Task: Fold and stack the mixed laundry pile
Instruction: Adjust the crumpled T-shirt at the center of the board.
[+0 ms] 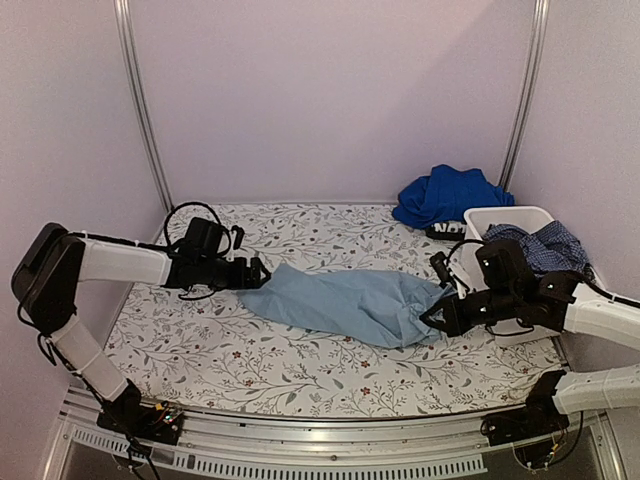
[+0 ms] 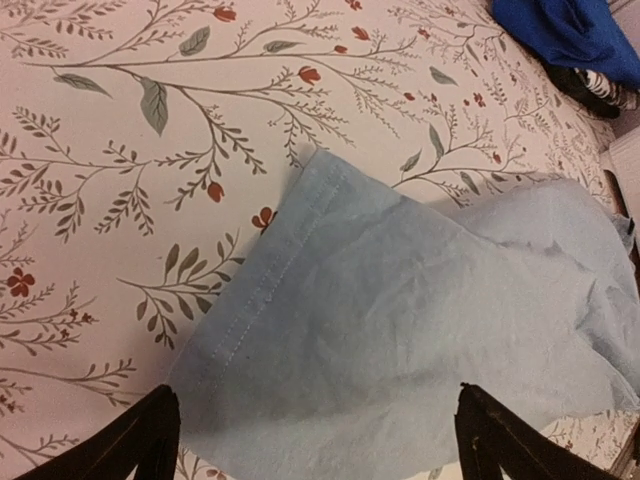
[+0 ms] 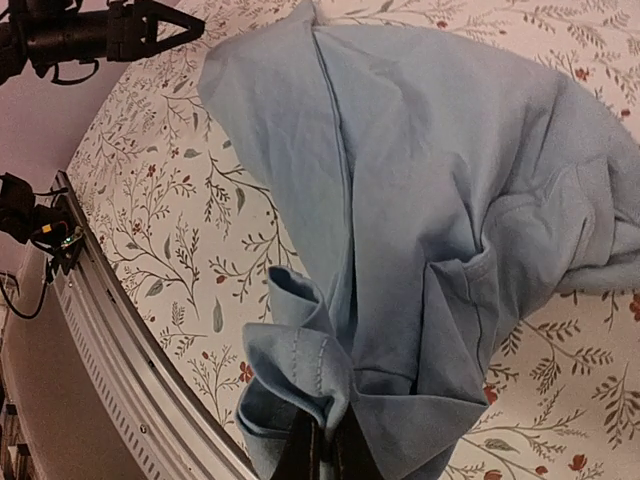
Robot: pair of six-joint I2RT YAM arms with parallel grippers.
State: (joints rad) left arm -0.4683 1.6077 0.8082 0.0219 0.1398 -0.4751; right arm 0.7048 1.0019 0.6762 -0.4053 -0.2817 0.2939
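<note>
The large pale blue garment (image 1: pixel 345 300) lies stretched across the middle of the flowered table cover. My left gripper (image 1: pixel 262 272) stands open at its left end; in the left wrist view the hemmed corner (image 2: pixel 260 330) lies between the two wide-apart fingertips (image 2: pixel 150 440). My right gripper (image 3: pixel 325 455) is shut on a bunched fold at the garment's right end (image 1: pixel 425 310). A royal blue garment (image 1: pixel 448 195) is heaped at the back right. A dark blue small-check garment (image 1: pixel 545 245) hangs over the white tub. A black-and-white cloth (image 2: pixel 605 92) peeks out beside the royal blue one (image 2: pixel 570 30).
The white plastic tub (image 1: pixel 505 215) stands at the right edge, close behind the right arm. The table's metal front rail (image 3: pixel 120 340) runs along the table's near edge. Two upright frame posts (image 1: pixel 140 100) stand at the back corners.
</note>
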